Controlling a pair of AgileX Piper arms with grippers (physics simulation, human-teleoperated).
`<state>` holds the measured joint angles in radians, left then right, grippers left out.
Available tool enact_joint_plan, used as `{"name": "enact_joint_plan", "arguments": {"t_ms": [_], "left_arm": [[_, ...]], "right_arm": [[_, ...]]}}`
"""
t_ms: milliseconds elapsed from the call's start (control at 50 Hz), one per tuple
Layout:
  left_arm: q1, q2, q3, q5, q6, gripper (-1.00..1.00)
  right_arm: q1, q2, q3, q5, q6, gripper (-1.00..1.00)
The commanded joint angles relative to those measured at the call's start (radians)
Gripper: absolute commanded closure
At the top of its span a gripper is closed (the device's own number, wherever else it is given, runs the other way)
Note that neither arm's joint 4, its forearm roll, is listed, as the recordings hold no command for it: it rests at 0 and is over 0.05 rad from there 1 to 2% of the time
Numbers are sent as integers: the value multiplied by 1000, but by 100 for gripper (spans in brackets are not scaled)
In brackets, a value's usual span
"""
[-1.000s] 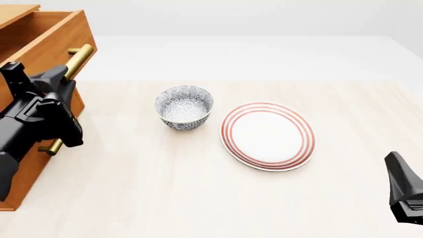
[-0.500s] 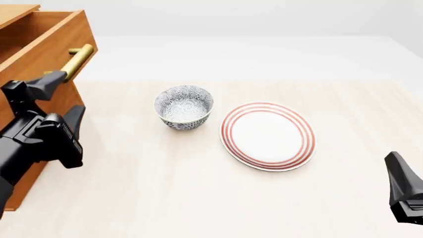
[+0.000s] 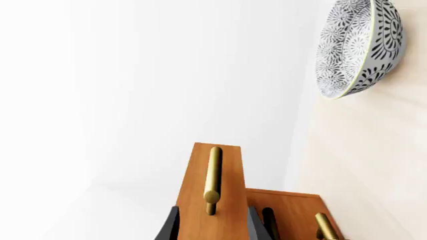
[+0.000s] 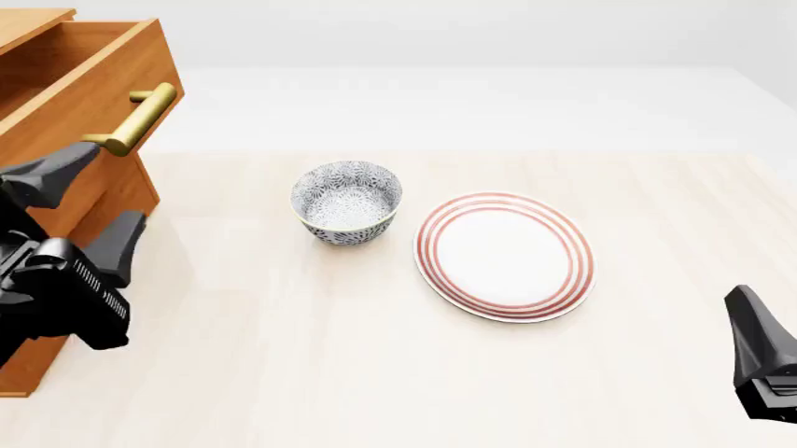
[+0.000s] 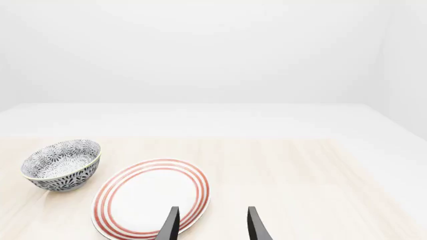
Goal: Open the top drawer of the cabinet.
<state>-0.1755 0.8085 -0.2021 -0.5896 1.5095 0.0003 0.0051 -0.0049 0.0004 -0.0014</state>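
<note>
Two grippers, jaws spread: left gripper (image 4: 85, 209) at nine o'clock, clear of the pulled-out top drawer (image 4: 77, 79); right gripper (image 5: 210, 223) at five o'clock.

I see bright, even, diffuse light, sharp renders, no blur or glare; only faint soft shadows under the bowl (image 4: 346, 202) and plate (image 4: 505, 256).
</note>
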Motion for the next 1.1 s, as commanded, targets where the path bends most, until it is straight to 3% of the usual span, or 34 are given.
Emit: {"name": "enact_joint_plan", "arguments": {"t_ms": [20, 100, 120, 240, 400, 500, 620, 720, 740, 880, 1100], "left_arm": [[-31, -162, -96, 266, -199, -100], [-16, -224, -126, 336, -252, -100], [-17, -243, -188, 425, -330, -100], [-5, -277, -222, 491, -399, -100], [35, -300, -301, 614, -556, -100], [35, -272, -347, 657, -648, -100], [27, -193, -465, 739, -843, -100], [26, -148, -517, 780, -925, -100], [72, -161, -530, 817, -952, -100], [75, -127, -602, 868, -988, -100], [117, -46, -742, 1030, -1177, -100]], "right_arm": [[0, 0, 0, 0, 0, -100], [0, 0, 0, 0, 0, -100], [0, 0, 0, 0, 0, -100], [0, 0, 0, 0, 0, -100], [0, 0, 0, 0, 0, -100], [0, 0, 0, 0, 0, -100], [0, -1, 0, 0, 0, -100], [0, 0, 0, 0, 0, -100], [0, 0, 0, 0, 0, -100], [0, 0, 0, 0, 0, -100], [0, 0, 0, 0, 0, -100]]}}
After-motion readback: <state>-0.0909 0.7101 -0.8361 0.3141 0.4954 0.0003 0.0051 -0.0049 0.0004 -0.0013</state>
